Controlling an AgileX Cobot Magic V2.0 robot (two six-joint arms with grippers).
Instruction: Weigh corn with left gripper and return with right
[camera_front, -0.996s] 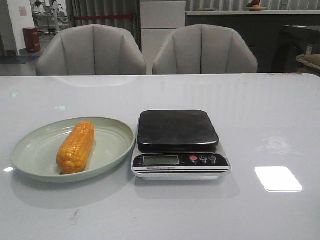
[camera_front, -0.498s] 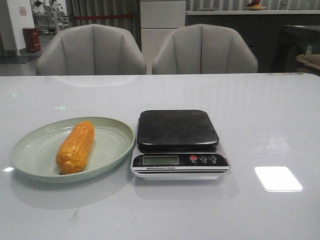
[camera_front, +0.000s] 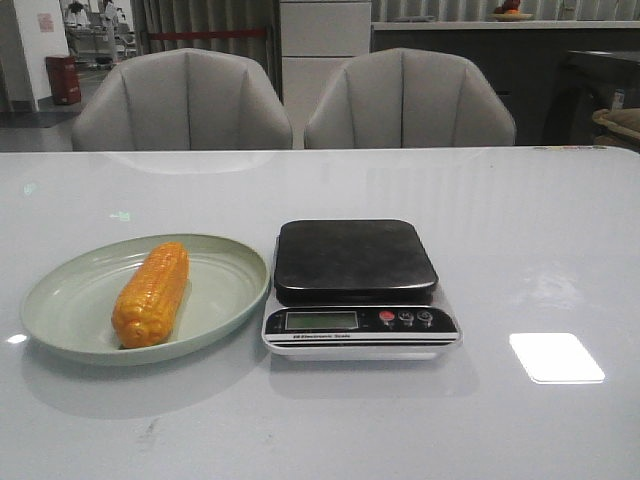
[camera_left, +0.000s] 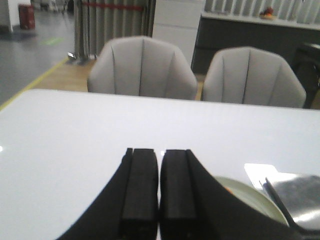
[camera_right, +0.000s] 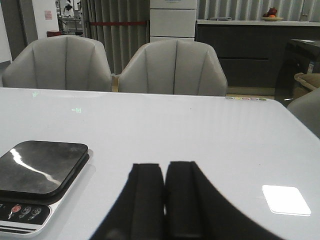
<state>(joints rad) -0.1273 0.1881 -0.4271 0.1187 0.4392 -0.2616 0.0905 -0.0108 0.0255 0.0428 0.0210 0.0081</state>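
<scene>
Corn (camera_front: 151, 295): lying in plate (camera_front: 60, 300), left of scale (camera_front: 357, 287). L gripper (camera_left: 159, 210), R gripper (camera_right: 164, 212): both part open, empty. Risk: glossy rounded cob may slip or roll off the pan w/ off-centre pinch.

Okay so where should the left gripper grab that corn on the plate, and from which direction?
Probably across the middle of the corn, coming straight down from above. It lies flat in the green plate, long axis running front to back, so the fingers should close on its left and right flanks. The plate's raised rim would likely hinder a low sideways approach. The left gripper is only part open now and must open wider first.
</scene>
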